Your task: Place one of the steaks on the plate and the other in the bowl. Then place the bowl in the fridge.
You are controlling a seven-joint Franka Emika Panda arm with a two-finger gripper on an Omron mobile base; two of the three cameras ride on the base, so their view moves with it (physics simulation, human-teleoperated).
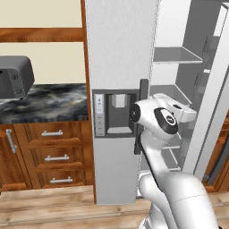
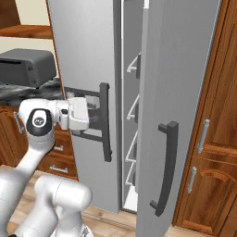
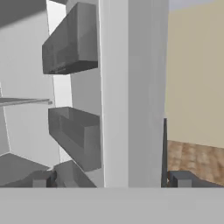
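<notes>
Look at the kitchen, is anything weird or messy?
Nothing is spilled or broken. The one thing that stands out is the tall silver-grey fridge: its right door stands swung open, showing bare grey shelves. The robot's open gripper straddles that door's edge, holding nothing.

No readable text, labels, brands or numbers anywhere.

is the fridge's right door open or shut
Open: the fridge's right door is swung out, and bare shelves show inside beside the shut dispenser door.
</notes>
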